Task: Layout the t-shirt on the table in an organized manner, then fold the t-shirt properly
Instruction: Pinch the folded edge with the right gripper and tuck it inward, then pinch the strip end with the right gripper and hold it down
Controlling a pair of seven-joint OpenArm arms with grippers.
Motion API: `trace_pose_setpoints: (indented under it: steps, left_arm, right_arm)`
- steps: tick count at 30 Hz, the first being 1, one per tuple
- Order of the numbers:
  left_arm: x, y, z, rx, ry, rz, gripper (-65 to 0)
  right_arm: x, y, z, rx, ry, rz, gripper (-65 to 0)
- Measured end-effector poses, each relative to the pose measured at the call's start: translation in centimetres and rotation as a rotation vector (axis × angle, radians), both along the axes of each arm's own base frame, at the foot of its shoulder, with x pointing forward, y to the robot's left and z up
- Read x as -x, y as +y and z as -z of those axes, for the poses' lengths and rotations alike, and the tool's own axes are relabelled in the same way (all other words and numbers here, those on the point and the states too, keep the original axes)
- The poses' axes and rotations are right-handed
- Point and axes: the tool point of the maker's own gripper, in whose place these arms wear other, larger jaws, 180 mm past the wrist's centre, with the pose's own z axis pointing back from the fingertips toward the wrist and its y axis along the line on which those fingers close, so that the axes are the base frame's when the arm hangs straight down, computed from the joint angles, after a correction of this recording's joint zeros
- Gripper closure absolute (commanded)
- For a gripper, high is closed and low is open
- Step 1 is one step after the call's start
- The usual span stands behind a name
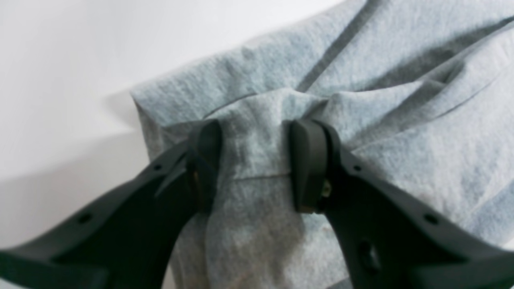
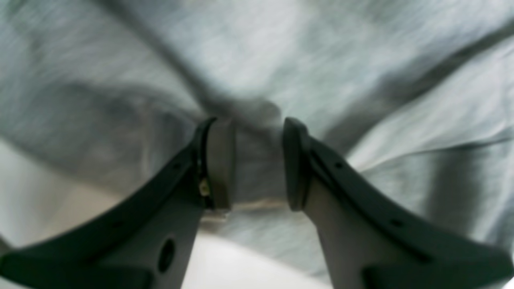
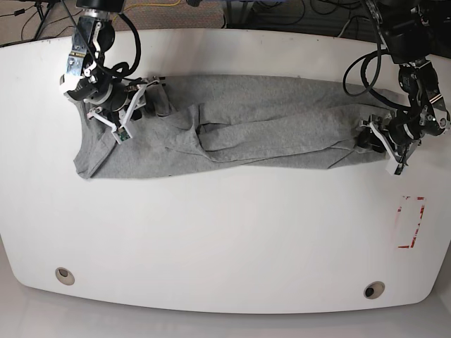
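The grey t-shirt (image 3: pixel 246 130) lies stretched sideways across the far half of the white table (image 3: pixel 225 232), bunched into long folds. My left gripper (image 3: pixel 366 137) is part open at its right end. In the left wrist view this gripper (image 1: pixel 255 164) is part open over t-shirt (image 1: pixel 401 132) cloth at a folded edge. My right gripper (image 3: pixel 144 105) is part open over the cloth near the left end. Its wrist view shows the gripper (image 2: pixel 257 164) part open above a gathered fold of the t-shirt (image 2: pixel 281 48). No lettering shows.
A red-outlined rectangle mark (image 3: pixel 410 222) sits near the table's right edge. Two round grommet holes (image 3: pixel 64 275) (image 3: pixel 374 289) lie near the front edge. Cables (image 3: pixel 282 17) run behind the far edge.
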Motion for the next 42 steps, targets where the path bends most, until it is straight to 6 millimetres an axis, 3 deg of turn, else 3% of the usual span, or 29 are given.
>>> trace_pose_setpoints:
  steps: [17,21,30,35,42]
  left_arm:
    - [-0.2,0.0,-0.1,0.0,-0.002,0.001,-26.0]
    - [-0.3,0.0,-0.2,-0.002,0.001,0.003,-26.0]
    - [-0.3,0.0,-0.2,-0.005,0.001,0.003,-26.0]
    - [-0.3,0.0,-0.2,-0.005,0.003,0.003,-26.0]
    - [-0.3,0.0,-0.1,-0.006,0.004,0.003,-26.0]
  right_arm:
    - [4.6,8.1,-1.4,-0.026,0.009,-0.273,-19.5]
    - [3.7,6.9,-2.0,0.001,-0.006,-0.244,-19.5]
    - [-2.1,1.3,-4.6,0.076,-0.122,-0.077,-19.5]
    - [-3.8,1.1,-3.8,0.045,-0.106,-0.058,-19.5]
    - [-3.4,3.0,-2.0,-0.014,-0.052,-0.035,-19.5]
